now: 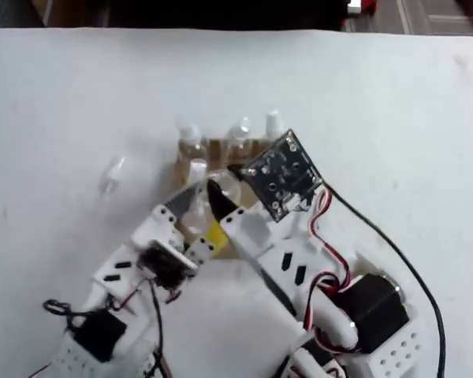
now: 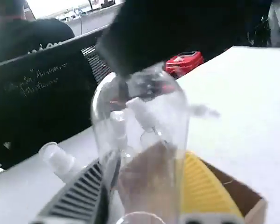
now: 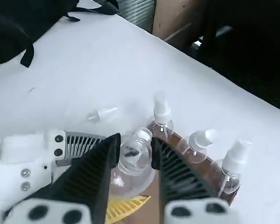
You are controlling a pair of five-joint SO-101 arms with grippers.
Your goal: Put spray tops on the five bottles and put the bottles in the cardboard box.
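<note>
High view: four clear plastic bottles with white spray tops [image 1: 240, 134] stand in the brown cardboard box [image 1: 217, 148] at centre frame; one loose translucent spray top [image 1: 110, 175] lies left on the white table [image 1: 378, 102]. Left wrist view: the left gripper [image 2: 149, 172] clamps the fifth, uncapped smooth round bottle [image 2: 140, 121] between ribbed grey and yellow jaws. Right wrist view: the right gripper [image 3: 134, 145] straddles its neck, ribbed black jaws spread.
</note>
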